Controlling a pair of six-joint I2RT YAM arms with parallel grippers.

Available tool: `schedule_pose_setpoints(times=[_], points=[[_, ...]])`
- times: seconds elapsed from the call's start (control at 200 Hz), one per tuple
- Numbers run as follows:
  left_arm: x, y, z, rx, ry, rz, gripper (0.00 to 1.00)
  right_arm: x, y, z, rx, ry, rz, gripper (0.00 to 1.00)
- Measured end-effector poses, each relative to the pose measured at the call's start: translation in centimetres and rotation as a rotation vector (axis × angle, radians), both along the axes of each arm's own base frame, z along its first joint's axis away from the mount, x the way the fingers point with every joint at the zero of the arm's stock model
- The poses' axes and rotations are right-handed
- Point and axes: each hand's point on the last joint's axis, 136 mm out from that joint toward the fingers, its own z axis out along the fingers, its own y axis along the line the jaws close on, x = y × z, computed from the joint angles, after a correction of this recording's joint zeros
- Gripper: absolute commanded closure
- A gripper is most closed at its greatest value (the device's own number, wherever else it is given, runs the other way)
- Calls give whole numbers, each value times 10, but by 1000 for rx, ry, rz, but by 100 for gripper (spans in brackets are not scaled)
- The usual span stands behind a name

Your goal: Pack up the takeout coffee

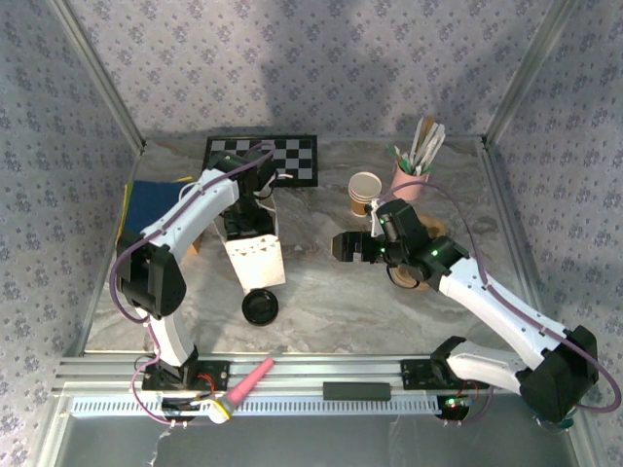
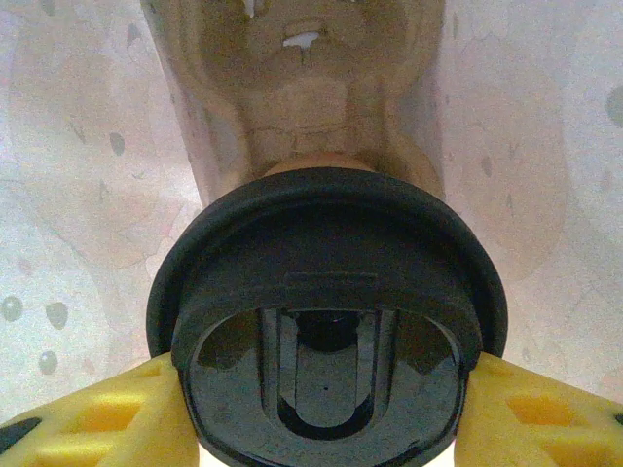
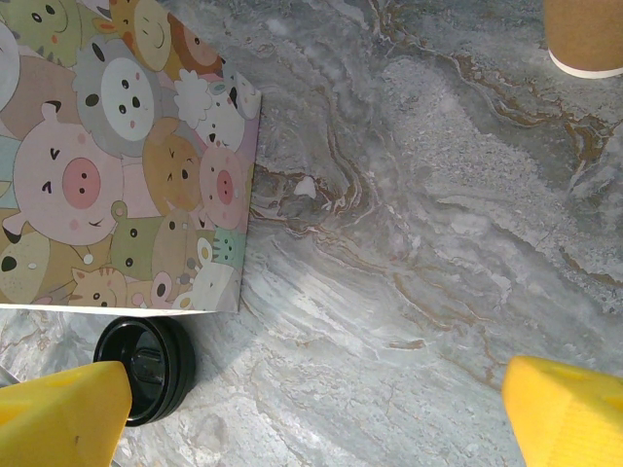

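Coffee cup (image 2: pixel 326 163), black-lidded, clamped in my left gripper (image 2: pixel 326 394) inside the paper bag (image 1: pixel 255 261), probably to seat upright; my right gripper (image 3: pixel 311 409) waits spread at the bag's three o'clock.

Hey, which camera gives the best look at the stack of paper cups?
Top external: the cup stack stands whole, rim and nested bands visible. The right wrist view catches its base, cut by the frame edge.

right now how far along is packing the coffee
Done: the black-lidded coffee cup is clamped in the left gripper, inside the paper bag. In hand: the placement; I can't tell if it touches the bag's floor. Left: release and pull out. The right gripper hangs open over the table.
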Motion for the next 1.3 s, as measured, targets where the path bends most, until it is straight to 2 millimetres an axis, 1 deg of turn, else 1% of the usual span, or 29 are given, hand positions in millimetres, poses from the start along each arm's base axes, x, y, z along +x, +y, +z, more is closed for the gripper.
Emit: schedule_pose_setpoints(times=[0.36, 1.029, 1.299], points=[[-4, 3, 4, 9, 15, 0, 51, 0, 0, 0, 0, 0, 0, 0], [-7, 4, 5, 15, 27, 0, 51, 0, 0, 0, 0, 0, 0, 0], [-12, 7, 5, 26, 45, 0, 51, 0, 1, 0, 3, 3, -1, 0]])
